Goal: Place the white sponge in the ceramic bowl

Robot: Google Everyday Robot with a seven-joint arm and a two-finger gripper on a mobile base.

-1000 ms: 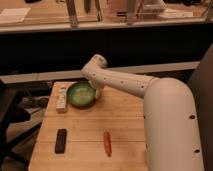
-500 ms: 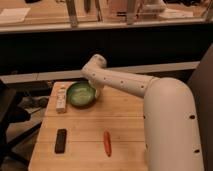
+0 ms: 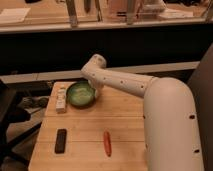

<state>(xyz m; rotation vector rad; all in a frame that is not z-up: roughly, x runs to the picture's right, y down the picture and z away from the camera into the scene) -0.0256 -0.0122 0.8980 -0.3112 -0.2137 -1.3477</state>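
The glossy green ceramic bowl (image 3: 81, 94) is held up left of centre over the wooden table (image 3: 125, 125), the white arm (image 3: 125, 82) bending down with its gripper (image 3: 96, 91) at the bowl's right rim.

The hand (image 3: 96, 89) sits at the ceramic bowl's (image 3: 80, 94) right rim, mostly hidden behind the arm's (image 3: 125, 82) wrist. The white sponge cannot be made out. The surface's (image 3: 85, 127) front edge runs off the bottom.
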